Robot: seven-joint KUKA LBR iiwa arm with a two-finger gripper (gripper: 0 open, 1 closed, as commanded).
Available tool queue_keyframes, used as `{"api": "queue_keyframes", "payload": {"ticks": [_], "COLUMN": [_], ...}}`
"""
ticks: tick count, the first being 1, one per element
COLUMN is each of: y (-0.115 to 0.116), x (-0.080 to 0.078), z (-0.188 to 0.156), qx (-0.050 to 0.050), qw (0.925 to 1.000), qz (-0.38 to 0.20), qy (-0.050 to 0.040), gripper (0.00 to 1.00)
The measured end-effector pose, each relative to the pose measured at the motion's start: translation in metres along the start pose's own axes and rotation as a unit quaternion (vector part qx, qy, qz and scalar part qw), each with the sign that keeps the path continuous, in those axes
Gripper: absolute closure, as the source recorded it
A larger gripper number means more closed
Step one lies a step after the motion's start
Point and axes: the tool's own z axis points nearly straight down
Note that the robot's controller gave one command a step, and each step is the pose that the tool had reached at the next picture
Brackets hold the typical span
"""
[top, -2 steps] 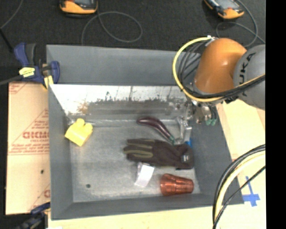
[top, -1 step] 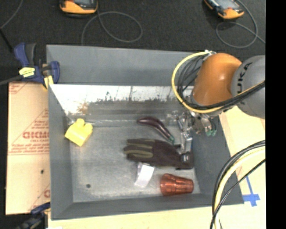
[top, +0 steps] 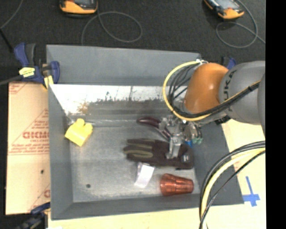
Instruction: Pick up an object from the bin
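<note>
A dark brown glove (top: 145, 151) lies flat on the bin's floor, right of the centre of the frame, its finger ends pointing left and its cuff towards the right. The gripper (top: 173, 150) stands down over the cuff end of this glove, at or just above the fabric; whether it is spread, pressed together or pinching the glove cannot be told from this angle. Just below the glove lies a small white tag (top: 144, 175), and to the right of that tag a copper-coloured ribbed cup (top: 176, 184) lies on its side near the bin's lower right corner. Just above the glove, a dark maroon curved piece (top: 149, 121) rests near the far wall; what it is cannot be told. Well apart from all these, in the left part of the bin, sits 1 yellow block (top: 79, 132). The bin (top: 103, 197) is grey metal with a dull, scuffed floor, and its far wall is brighter, with dark streaks and a rusty smear. The arm (top: 246, 91) enters from the right of the frame, with an orange cover (top: 203, 87) and looped cables (top: 172, 85) at its wrist. Around the bin lies a black floor (top: 147, 27) with thin loose wires, and 2 orange-and-black devices (top: 78, 5) sit at the top edge of the frame.
</note>
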Motion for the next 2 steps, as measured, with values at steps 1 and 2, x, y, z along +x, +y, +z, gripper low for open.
{"api": "queue_keyframes", "payload": {"ticks": [1,2], "y": [0.0209,0.0209], "x": [-0.0166,-0.0166], "z": [0.0259,0.0259], "qx": [0.002,0.002], "qw": [0.9978,0.9978], "qz": [-0.066,-0.066], "qy": [0.0006,0.0006], "gripper": [1.00,1.00]}}
